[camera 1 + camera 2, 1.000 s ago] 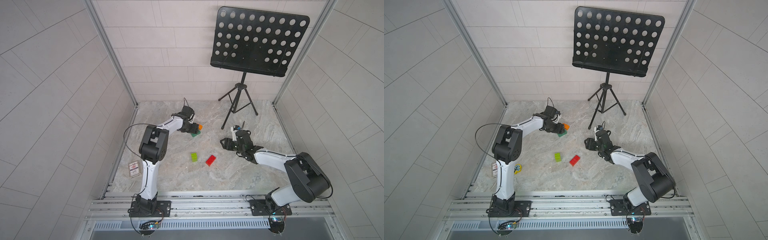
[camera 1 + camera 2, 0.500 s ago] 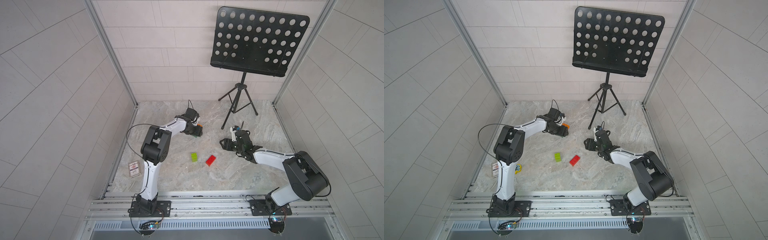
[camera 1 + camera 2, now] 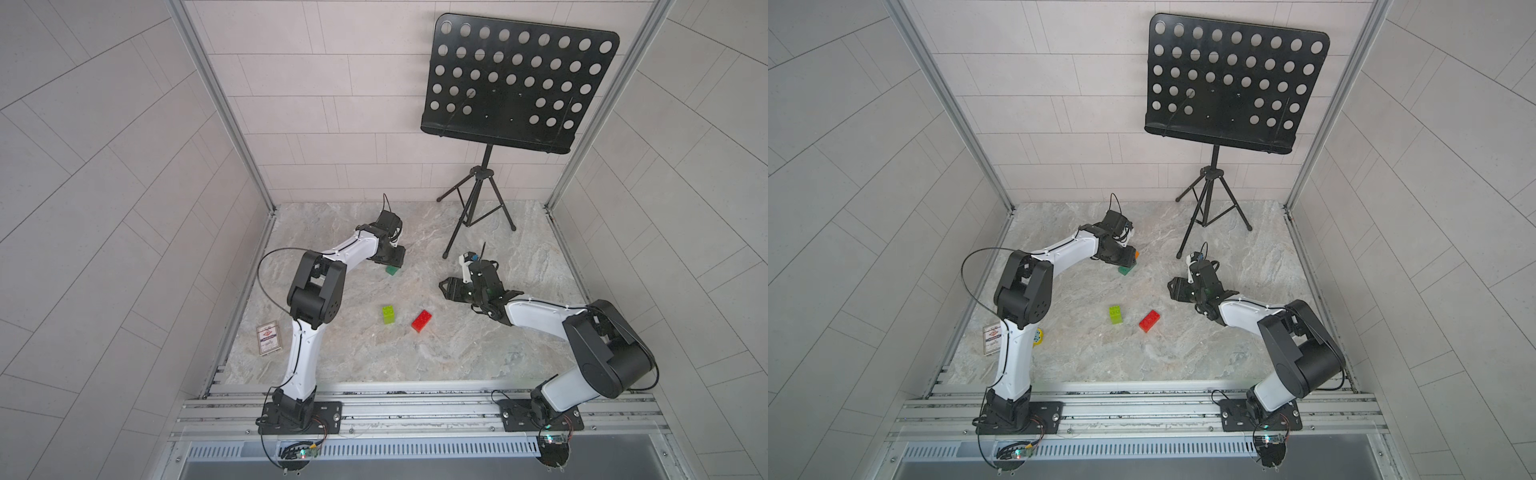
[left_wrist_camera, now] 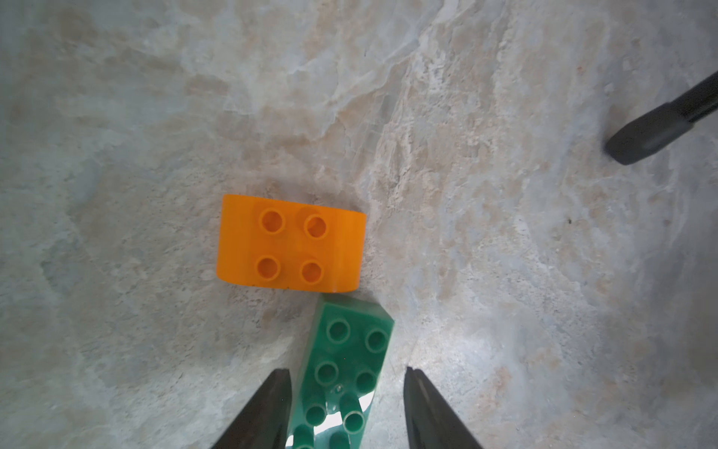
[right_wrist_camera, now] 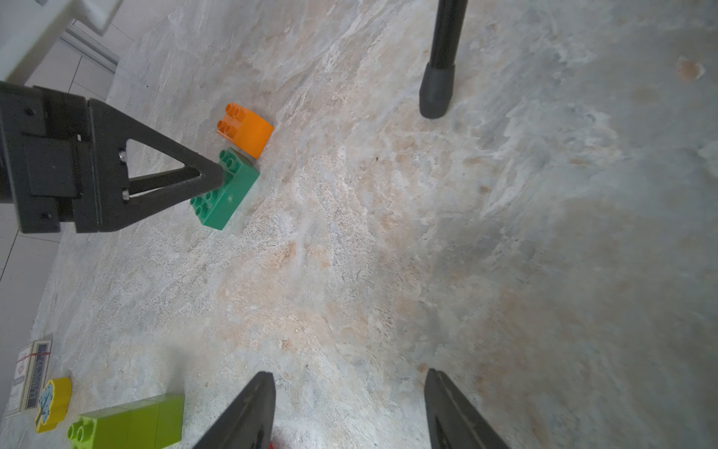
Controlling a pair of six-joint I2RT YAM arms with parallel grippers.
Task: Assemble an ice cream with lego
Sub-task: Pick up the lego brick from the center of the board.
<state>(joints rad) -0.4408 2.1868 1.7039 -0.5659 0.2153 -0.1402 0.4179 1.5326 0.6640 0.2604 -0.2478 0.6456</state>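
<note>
The dark green brick [image 4: 345, 369] lies studs up on the marble floor, one end next to the rounded orange brick [image 4: 291, 243]. My left gripper [image 4: 345, 373] straddles the green brick. One finger lies against its side and the other stands a gap away, so the jaws are open. Both top views show this gripper [image 3: 1126, 262] low over the green brick [image 3: 391, 270]. A lime-green two-brick stack [image 3: 389, 314] and a red brick [image 3: 421, 321] lie apart in the middle. My right gripper [image 5: 347, 375] hovers open and empty near them [image 3: 446, 286].
A black music stand's tripod [image 3: 478, 208] stands behind the arms, one rubber foot [image 5: 437, 93] close to the orange brick [image 5: 246, 130]. A card box [image 3: 268, 338] and a flat yellow piece [image 3: 1039, 336] lie by the left arm's base near the wall.
My left gripper has moved over the dark green brick and its jaws have narrowed around it. The orange brick stays put. The right arm has hardly moved.
</note>
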